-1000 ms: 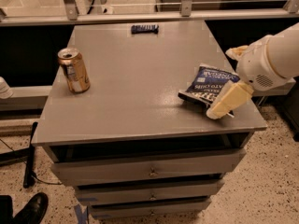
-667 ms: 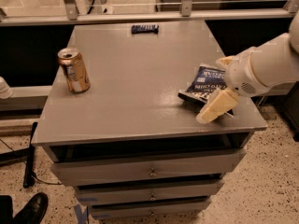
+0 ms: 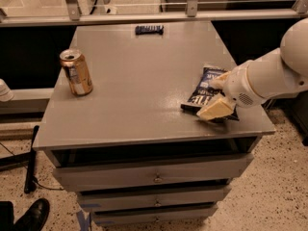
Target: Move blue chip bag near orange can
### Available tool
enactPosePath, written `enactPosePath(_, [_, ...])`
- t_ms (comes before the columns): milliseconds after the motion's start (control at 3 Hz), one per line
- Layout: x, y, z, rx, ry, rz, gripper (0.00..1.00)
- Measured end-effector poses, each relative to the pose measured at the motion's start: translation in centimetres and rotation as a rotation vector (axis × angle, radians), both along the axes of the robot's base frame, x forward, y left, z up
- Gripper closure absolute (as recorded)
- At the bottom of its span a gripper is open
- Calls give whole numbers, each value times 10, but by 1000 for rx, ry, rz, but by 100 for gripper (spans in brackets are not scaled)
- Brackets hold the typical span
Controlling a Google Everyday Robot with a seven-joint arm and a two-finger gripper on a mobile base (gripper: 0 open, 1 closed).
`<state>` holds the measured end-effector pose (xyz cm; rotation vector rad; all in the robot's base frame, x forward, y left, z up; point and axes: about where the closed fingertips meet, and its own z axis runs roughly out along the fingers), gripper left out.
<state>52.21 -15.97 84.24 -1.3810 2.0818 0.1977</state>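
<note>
Blue chip bag (image 3: 211, 75) flat on worktop (image 3: 144, 81), well right of orange can (image 3: 77, 72), long axis crosswise to line toward can. Gripper (image 3: 208, 98) right over bag; jaws spread, straddling it, not clenched.

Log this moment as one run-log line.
hand: at blue chip bag, right front of table | blue chip bag: lying flat | orange can: upright, left side, apart from bag | move: not done
</note>
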Motion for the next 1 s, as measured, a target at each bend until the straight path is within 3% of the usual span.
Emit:
enactPosePath(333, [10, 5, 9, 1, -26, 14, 64])
enactPosePath(667, [34, 18, 41, -17, -108, 61, 87])
enactPosePath(1000, [62, 48, 77, -22, -201, 143, 100])
